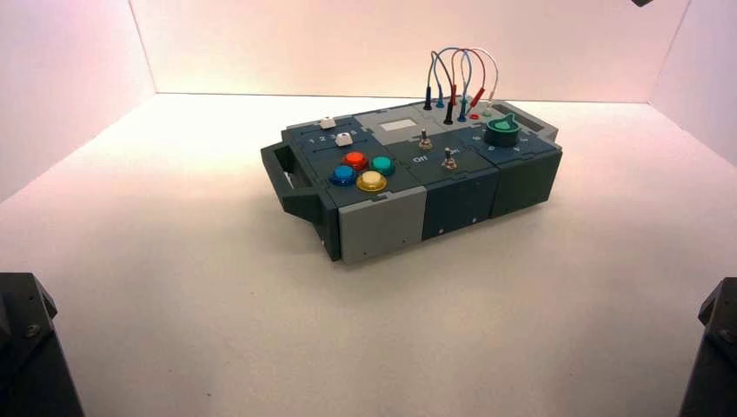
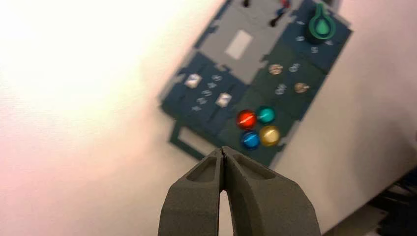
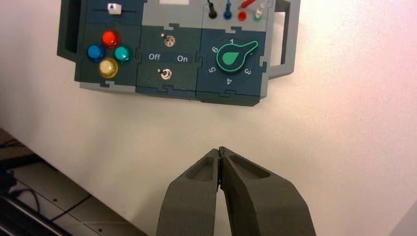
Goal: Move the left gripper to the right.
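Observation:
My left gripper [image 2: 223,150] is shut and empty. It hangs high above the table, and its pointed dark grey tip shows just off the handle end of the box [image 2: 244,45], near the blue button [image 2: 250,140] and yellow button [image 2: 269,135]. My right gripper [image 3: 219,149] is also shut and empty, above bare table in front of the box [image 3: 169,87]. In the high view only the black arm blocks show, at the bottom left [image 1: 30,347] and bottom right [image 1: 717,347]. A small dark tip [image 1: 643,2] touches the top right edge; I cannot tell whose it is.
The box [image 1: 461,200] stands mid-table, turned a little. It bears the four coloured buttons, with red [image 1: 355,159] among them. It also has two white sliders [image 1: 344,138], two toggle switches by "Off On" lettering [image 3: 167,73], a green knob [image 3: 235,56] and looped wires [image 1: 461,74]. White walls close in the table.

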### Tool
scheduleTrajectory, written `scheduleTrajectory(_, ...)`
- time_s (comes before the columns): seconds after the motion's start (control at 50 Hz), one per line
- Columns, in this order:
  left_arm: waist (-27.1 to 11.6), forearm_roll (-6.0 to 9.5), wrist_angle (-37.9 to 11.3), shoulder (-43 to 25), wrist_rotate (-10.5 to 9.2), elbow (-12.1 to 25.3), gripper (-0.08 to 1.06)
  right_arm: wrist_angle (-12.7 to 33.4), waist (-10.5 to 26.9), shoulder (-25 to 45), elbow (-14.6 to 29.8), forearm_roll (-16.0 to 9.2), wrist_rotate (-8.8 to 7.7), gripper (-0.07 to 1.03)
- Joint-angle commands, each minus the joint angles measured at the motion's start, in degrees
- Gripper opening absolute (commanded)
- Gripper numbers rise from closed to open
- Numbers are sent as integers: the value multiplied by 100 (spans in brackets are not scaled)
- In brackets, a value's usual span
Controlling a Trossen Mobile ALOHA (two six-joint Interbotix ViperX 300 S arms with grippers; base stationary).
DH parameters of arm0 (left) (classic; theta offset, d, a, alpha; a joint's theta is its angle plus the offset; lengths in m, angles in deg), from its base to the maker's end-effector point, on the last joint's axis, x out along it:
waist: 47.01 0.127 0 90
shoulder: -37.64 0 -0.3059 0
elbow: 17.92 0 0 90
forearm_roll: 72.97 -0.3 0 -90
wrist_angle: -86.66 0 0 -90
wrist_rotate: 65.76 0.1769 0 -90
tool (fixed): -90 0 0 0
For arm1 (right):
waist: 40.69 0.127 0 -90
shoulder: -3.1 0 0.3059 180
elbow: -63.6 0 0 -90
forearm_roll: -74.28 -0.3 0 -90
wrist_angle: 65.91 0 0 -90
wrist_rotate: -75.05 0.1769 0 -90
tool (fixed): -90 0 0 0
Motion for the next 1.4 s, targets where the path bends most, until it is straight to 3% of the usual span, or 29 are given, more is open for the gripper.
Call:
scheduleTrajectory(0.02,-316,-35,53,-229,-237,360,-3,-88,18,-26,158,-26,35,-2)
scheduleTrajectory(0.26,-940,-123,220,-993,-923,940,-3,-97,18,-9,193,-26,62,-2)
scheduleTrajectory(0.58,-1608,-149,316,-1863,-1424,1723,-3,-105,18,35,255,-9,62,-2)
scheduleTrajectory(0.76,-1679,-167,316,-2188,-1626,2030,-3,-105,18,26,246,44,62,-2)
scheduleTrajectory(1.4,-1714,-185,281,-2153,-1582,1916,-3,-237,18,26,237,167,53,-2)
